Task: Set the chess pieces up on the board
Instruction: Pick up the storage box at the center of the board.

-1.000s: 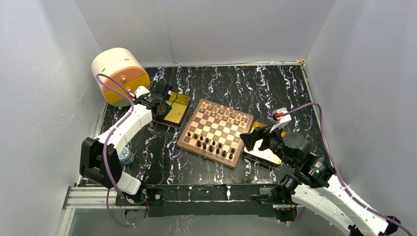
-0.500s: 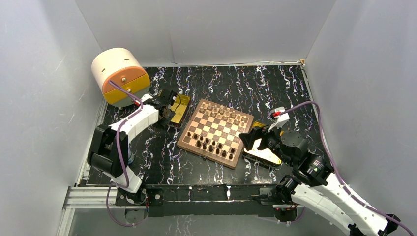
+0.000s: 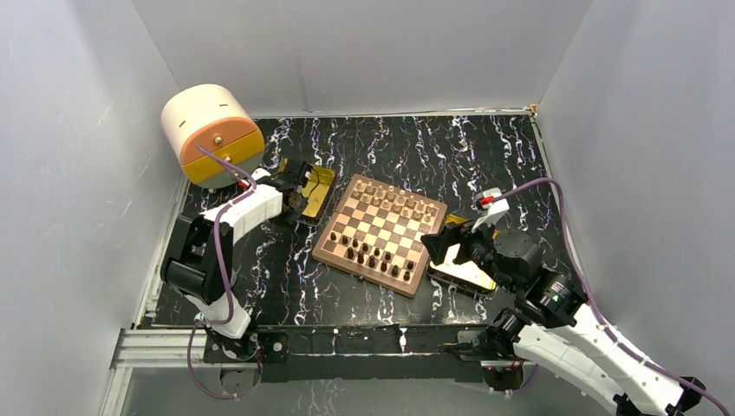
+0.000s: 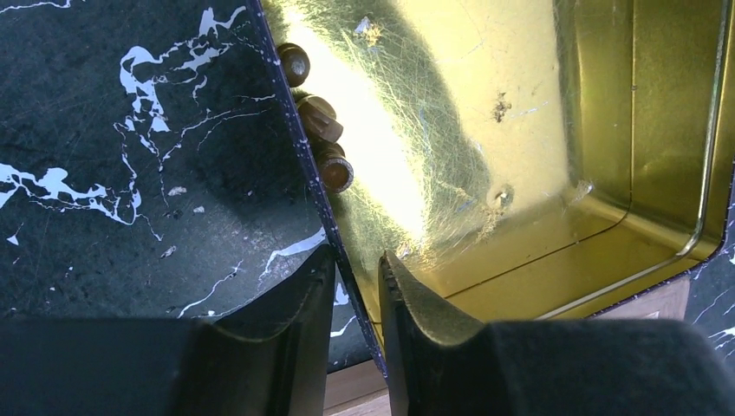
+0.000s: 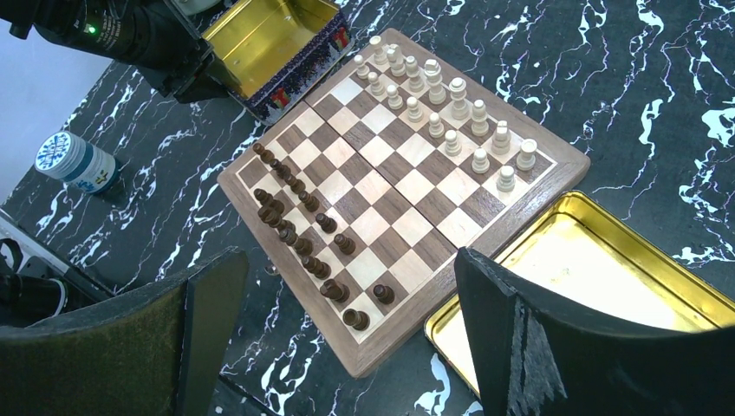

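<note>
Chess pieces [image 5: 433, 95] mostly stand on the board [image 5: 403, 195], mid-table: light ones in two rows along the far side, dark ones in uneven rows along the near side. Far left: cream-and-orange drum container [image 3: 211, 133] at the back corner of the black marbled table [image 3: 485, 156]. Small white bottle with a blue label [image 5: 76, 162] stands nearer the front. Left gripper [image 4: 355, 269] is down at the left gold tray [image 4: 659, 104], just beside the board's left corner. Its jaws are nearly together and straddle the tray's wall, one finger [image 4: 303, 295] outside over the table, the other inside. Cannot tell if they pinch the wall or only flank it. Three dark pieces [image 4: 319, 117] lie on their sides in that tray, tight against the same wall, apart from the fingers. Right gripper [image 5: 347, 260] hangs above the board's near right corner, jaws spread wide, nothing between them. Right gold tray [image 5: 589, 260] sits just beside the board's right edge, partly under that arm.
</note>
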Motion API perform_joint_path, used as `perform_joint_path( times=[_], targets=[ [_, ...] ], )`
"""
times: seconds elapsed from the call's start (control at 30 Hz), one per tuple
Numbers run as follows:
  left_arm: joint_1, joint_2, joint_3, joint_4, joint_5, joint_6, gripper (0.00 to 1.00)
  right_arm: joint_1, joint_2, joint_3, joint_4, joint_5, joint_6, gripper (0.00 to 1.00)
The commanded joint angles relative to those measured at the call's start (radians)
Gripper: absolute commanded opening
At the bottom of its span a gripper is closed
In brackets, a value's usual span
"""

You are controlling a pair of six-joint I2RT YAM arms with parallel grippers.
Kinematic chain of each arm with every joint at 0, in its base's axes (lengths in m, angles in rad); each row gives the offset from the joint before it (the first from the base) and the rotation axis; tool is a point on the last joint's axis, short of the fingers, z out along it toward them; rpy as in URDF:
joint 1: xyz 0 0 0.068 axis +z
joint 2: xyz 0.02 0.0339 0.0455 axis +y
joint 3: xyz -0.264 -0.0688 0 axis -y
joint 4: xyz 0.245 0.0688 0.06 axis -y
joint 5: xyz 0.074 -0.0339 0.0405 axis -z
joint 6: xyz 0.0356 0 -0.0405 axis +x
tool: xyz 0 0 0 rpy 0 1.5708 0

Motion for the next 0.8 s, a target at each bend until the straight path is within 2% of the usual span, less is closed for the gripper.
perform_joint_path(
  times=[0.0, 0.13, 0.43, 0.77],
  targets=[
    [0.012, -0.029, 0.0, -0.013, -0.048, -0.005, 0.22, 0.005, 0.012, 0.048, 0.066, 0.01, -0.017, 0.99],
    [0.02, -0.042, 0.005, -0.03, -0.068, 0.001, 0.14, 0.004, 0.016, 0.041, 0.072, 0.001, -0.014, 0.99],
    [0.033, -0.086, -0.007, -0.054, -0.076, 0.002, 0.05, 0.005, 0.014, 0.041, 0.069, -0.005, -0.011, 0.99],
    [0.047, -0.166, 0.074, -0.124, -0.206, 0.149, 0.0, 0.004, 0.009, 0.031, 0.078, -0.016, -0.002, 0.99]
  ],
)
